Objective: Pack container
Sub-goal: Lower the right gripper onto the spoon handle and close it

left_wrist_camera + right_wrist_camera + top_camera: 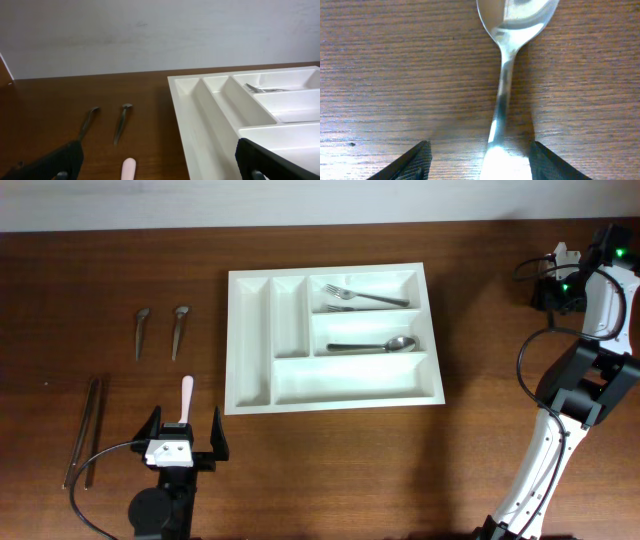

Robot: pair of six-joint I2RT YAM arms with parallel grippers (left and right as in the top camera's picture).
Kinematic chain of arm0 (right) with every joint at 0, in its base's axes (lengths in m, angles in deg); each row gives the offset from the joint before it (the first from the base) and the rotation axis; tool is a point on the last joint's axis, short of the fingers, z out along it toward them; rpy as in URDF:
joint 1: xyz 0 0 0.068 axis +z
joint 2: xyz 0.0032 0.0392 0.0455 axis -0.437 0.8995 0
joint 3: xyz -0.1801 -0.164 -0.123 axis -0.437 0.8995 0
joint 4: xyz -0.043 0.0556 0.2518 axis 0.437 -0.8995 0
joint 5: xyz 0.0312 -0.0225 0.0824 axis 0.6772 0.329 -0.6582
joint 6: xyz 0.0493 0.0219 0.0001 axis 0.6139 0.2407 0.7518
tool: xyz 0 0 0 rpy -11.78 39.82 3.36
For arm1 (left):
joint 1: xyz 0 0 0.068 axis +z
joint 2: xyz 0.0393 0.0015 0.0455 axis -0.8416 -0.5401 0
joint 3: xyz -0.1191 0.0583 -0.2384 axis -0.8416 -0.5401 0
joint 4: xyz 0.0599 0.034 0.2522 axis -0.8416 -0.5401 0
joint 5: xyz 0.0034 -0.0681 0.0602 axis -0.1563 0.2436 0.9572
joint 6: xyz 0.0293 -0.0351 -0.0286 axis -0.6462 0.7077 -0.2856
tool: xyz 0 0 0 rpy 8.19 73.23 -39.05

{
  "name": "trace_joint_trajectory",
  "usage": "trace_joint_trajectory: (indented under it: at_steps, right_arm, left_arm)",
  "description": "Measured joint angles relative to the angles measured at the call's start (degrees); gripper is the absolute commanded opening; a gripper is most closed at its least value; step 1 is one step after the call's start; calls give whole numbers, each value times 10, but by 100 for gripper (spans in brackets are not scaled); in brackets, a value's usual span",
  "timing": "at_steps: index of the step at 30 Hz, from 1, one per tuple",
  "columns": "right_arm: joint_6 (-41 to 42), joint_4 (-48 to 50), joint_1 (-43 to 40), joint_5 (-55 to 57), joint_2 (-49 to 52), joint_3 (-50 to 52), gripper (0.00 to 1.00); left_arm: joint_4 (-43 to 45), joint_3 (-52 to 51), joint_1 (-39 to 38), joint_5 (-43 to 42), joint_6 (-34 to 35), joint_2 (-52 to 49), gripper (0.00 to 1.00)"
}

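The container (pixel 252 340), a white five-compartment tray, lies flat at mid-table with forks (pixel 375 298) in its 1 o'clock compartment and a packed spoon (pixel 372 346) in the 3 o'clock one. It looks light, stiff and smooth, so it would likely skid on the wood and is best pinched by an outer rim wall. At its 7 o'clock the left gripper (pixel 187 420) gapes wide well above the table, with a pink-handled utensil (pixel 186 392) lying below and ahead of it. The right gripper (pixel 480 152) stands parted astride a loose spoon (pixel 506 75), not yet clamped.
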Motion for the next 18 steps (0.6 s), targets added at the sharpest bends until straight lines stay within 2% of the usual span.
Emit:
trace_joint_trajectory:
  at_steps: [2,5,18]
  right_arm:
    - [1,4,0,0,0,0,57]
    - [2,10,0,-1,1,0,45]
    - [36,20,0,0,2,0,35]
  left_arm:
    - [0,0,0,0,0,0,99]
    - [0,0,0,0,0,0,99]
    - [0,0,0,0,0,0,99]
